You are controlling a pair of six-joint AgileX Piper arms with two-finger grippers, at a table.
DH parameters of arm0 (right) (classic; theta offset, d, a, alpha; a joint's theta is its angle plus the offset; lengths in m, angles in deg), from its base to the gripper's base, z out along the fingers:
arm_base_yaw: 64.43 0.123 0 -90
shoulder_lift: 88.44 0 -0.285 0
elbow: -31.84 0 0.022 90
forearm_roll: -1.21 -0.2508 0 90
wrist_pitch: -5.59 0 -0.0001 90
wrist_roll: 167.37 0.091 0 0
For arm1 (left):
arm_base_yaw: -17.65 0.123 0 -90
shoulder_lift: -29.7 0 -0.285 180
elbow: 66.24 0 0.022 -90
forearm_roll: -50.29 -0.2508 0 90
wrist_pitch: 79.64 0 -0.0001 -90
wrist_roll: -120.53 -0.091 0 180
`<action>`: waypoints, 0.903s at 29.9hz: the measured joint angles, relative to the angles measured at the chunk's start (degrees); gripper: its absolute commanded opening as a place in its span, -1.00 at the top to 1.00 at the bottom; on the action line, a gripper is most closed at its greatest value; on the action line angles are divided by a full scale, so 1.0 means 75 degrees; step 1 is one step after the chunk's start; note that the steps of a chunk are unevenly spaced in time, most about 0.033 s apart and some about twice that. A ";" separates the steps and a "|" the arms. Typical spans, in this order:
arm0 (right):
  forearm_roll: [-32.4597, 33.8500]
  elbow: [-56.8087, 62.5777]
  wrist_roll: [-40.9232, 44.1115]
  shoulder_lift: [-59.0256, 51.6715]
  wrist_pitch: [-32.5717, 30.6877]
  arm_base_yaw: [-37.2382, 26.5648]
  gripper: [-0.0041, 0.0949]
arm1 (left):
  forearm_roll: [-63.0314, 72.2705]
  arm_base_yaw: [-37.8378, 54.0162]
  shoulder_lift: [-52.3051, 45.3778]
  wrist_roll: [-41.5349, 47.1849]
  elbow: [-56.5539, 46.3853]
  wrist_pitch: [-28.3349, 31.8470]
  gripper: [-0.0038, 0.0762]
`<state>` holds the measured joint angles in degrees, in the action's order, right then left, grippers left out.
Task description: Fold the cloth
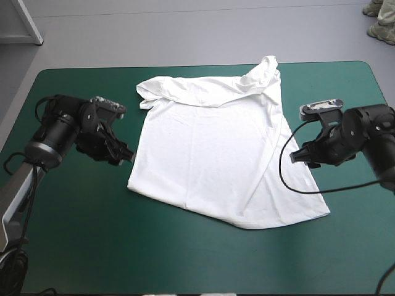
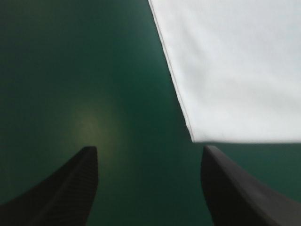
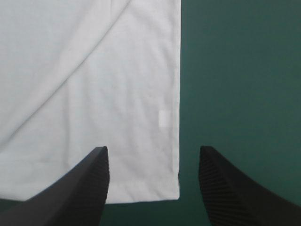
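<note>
Nearest you, the teal-green table cover (image 1: 80,240) lies bare up to the near hem of the white short-sleeved T-shirt (image 1: 210,154), which sits in the middle of the table, spread mostly flat. By my reading you are at the very start. No deliberate fold shows, and the whole folding sequence is left to do. One long flap on the shirt's right side lies doubled over along a slanting crease, so that side may want smoothing first. Further in, at mid-table, both arms are raised and point inward at the shirt from opposite sides. Your left gripper (image 1: 126,154) is just beside the shirt's left edge with its black fin-shaped fingers (image 2: 70,188) spread apart and holding nothing. In its wrist view a corner of the shirt (image 2: 235,70) lies just ahead of it. Your right gripper (image 1: 299,154) is just beside the right edge, also spread and empty. In its wrist view a hemmed corner of the shirt (image 3: 94,70) lies between its fingers (image 3: 80,188). Farthest off, the shirt's far end is untidy, bunched into a small raised heap at its far right corner near the table's far edge.
</note>
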<state>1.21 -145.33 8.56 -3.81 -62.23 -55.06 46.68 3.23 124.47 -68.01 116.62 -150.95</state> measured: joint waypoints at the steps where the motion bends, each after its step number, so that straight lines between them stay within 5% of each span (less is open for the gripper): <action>1: 0.0000 0.0198 0.0000 -0.0229 0.0000 0.0000 -0.15 | 0.0076 0.0000 -0.0079 0.0000 -0.0369 0.0032 -0.25; 10: -0.0344 0.1372 0.0000 -0.1289 0.0020 0.0000 -0.15 | 0.1436 0.0000 -0.0174 -0.0481 -0.2351 0.1611 -0.25; 23: -0.0421 0.1638 0.0000 -0.1743 -0.0031 0.0000 -0.15 | 0.2077 0.0000 0.0702 -0.0767 -0.2882 0.3194 -0.24; 27: -0.0426 0.1829 0.0000 -0.1778 -0.0011 0.0000 -0.15 | 0.2075 0.0000 0.0818 -0.0767 -0.2860 0.3280 0.04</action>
<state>-1.99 -131.62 8.56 -17.15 -62.32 -55.06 62.24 3.23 130.61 -73.76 95.17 -126.35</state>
